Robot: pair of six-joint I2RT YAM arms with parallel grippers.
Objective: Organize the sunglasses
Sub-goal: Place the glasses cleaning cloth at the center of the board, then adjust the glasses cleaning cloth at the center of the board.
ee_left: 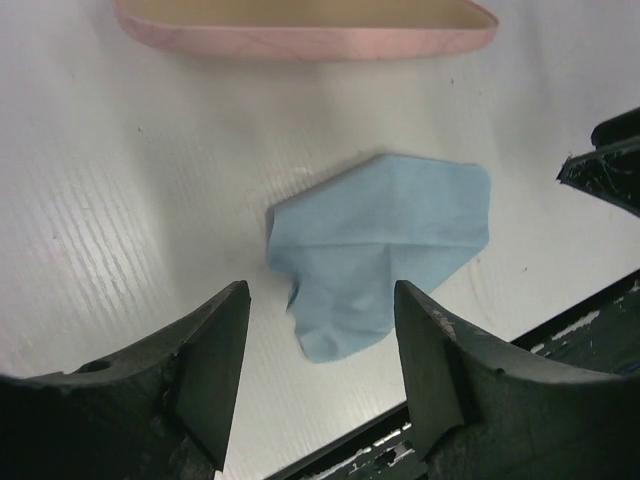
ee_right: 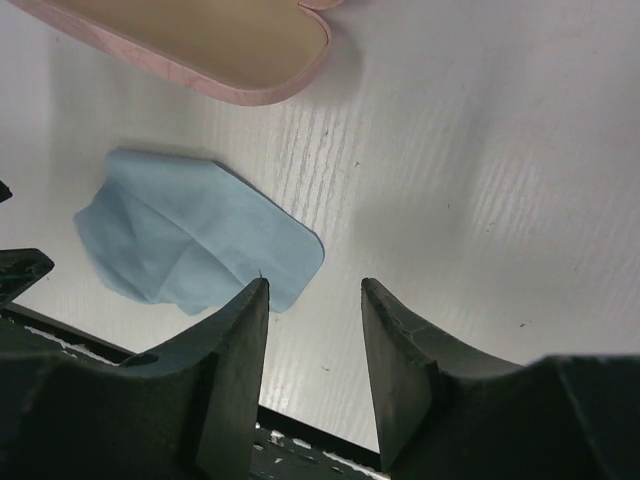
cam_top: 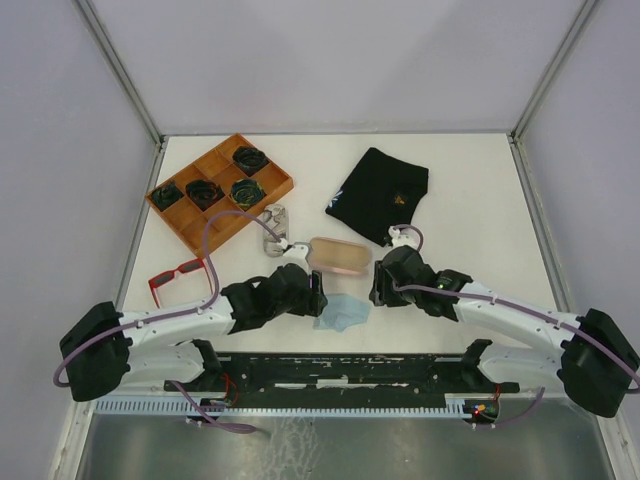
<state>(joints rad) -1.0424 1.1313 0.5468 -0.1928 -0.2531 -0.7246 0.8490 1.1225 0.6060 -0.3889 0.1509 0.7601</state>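
Note:
The red-framed sunglasses (cam_top: 180,278) lie on the table at the left, apart from both arms. A small greyish item (cam_top: 273,230) lies beside the tray; I cannot tell whether it is glasses or a case. My left gripper (cam_top: 318,292) (ee_left: 322,340) hangs open just over the near corner of a crumpled blue cloth (ee_left: 385,245) (cam_top: 343,312), with nothing between its fingers. My right gripper (cam_top: 378,285) (ee_right: 314,300) is open over bare table just right of the cloth (ee_right: 190,240). Behind the cloth the open pink case (cam_top: 338,256) (ee_left: 300,30) (ee_right: 220,50) shows a tan inside.
A wooden compartment tray (cam_top: 262,193) with dark bundles stands at the back left. At the back right a black pouch (cam_top: 380,190) lies flat. The black rail (cam_top: 350,372) runs along the near table edge, close below both grippers.

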